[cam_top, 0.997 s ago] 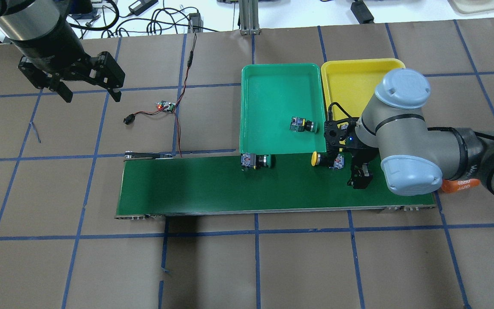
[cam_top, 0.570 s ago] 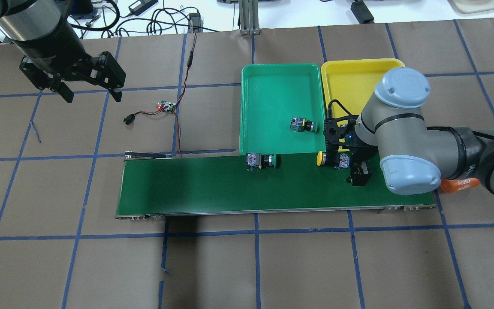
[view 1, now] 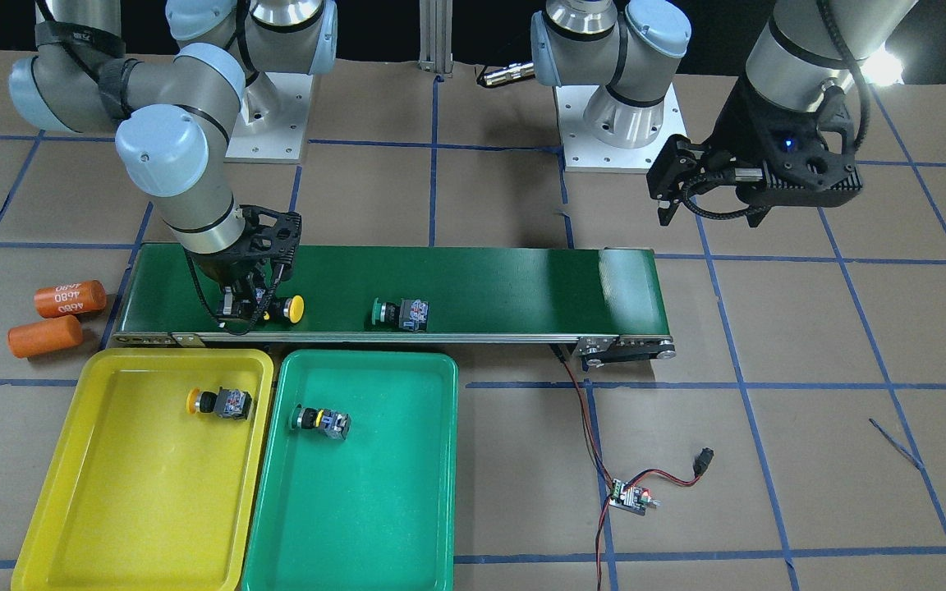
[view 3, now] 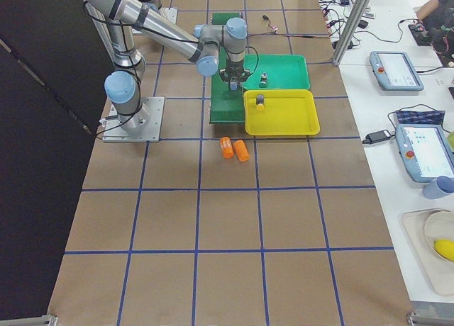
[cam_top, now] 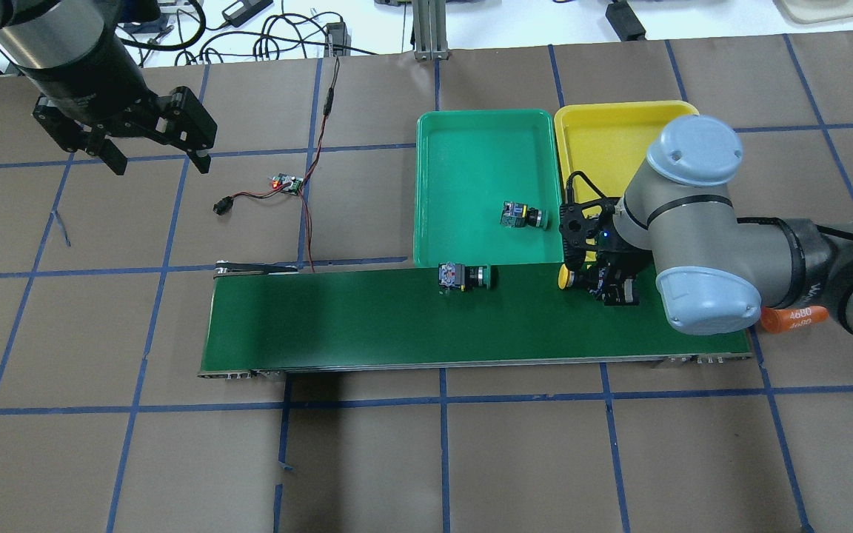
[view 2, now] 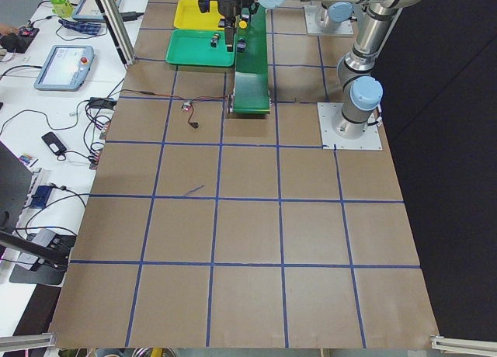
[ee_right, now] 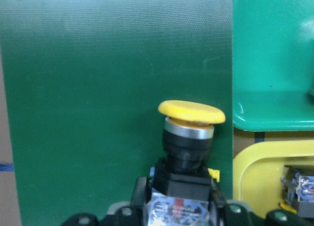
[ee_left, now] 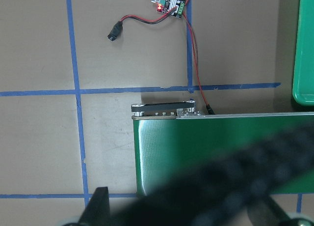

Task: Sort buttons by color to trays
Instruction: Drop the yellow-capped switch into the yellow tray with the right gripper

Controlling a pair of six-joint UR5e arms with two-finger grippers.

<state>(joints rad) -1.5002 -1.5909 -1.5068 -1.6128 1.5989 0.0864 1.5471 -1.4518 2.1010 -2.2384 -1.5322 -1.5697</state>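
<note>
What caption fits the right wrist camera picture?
The right gripper clasps a yellow button on the green conveyor belt.

the right arm point(view 3: 169, 32) bends down over the dark-green belt point(view 3: 220, 112) toward the desk's far edge. beside the belt, the yellow tray point(view 3: 292, 117) holds a yellow-capped button point(view 3: 259, 102). the green tray point(view 3: 291, 66) beyond it holds another button point(view 3: 262, 76). two orange cylinders point(view 3: 227, 148) lie just nearer.

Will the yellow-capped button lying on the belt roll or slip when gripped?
The yellow-capped button lies on its side on the conveyor belt; its blocky body probably resists rolling, though the round cap might let it pivot. The right gripper flanks the flat body sides, so slipping seems unlikely.
</note>
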